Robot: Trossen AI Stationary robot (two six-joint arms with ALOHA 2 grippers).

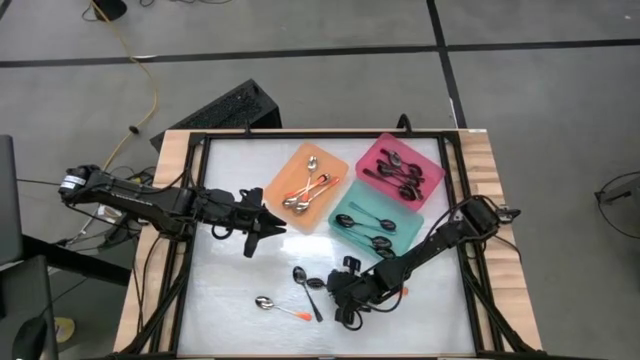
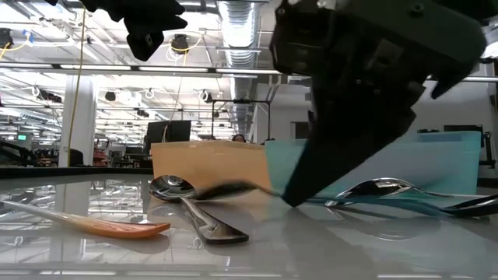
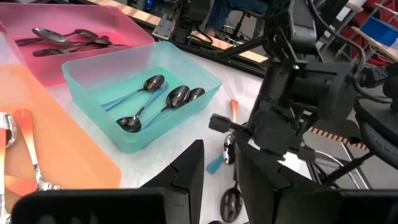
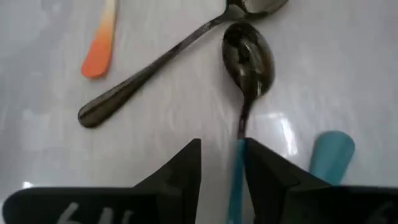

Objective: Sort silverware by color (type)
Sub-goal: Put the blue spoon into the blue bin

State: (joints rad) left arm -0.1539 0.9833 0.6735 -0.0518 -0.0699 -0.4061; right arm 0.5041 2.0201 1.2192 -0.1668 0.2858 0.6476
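Right gripper (image 4: 221, 168) is sitting low on the table near the front, fingers part open around the teal handle of a dark-bowled spoon (image 4: 249, 62) that is lying flat on the surface. An all-black spoon (image 4: 155, 62) is lying just beside it, and an orange-handled spoon (image 1: 280, 306) further left. Left gripper (image 1: 268, 228) is hovering mid-table beside the orange tray (image 1: 335, 195), fingers a little apart, holding nothing. Teal tray (image 1: 345, 205) is holding teal-handled spoons (image 3: 152, 96), pink tray (image 1: 375, 155) black ones (image 1: 402, 172), orange tray the orange-handled ones (image 1: 310, 185).
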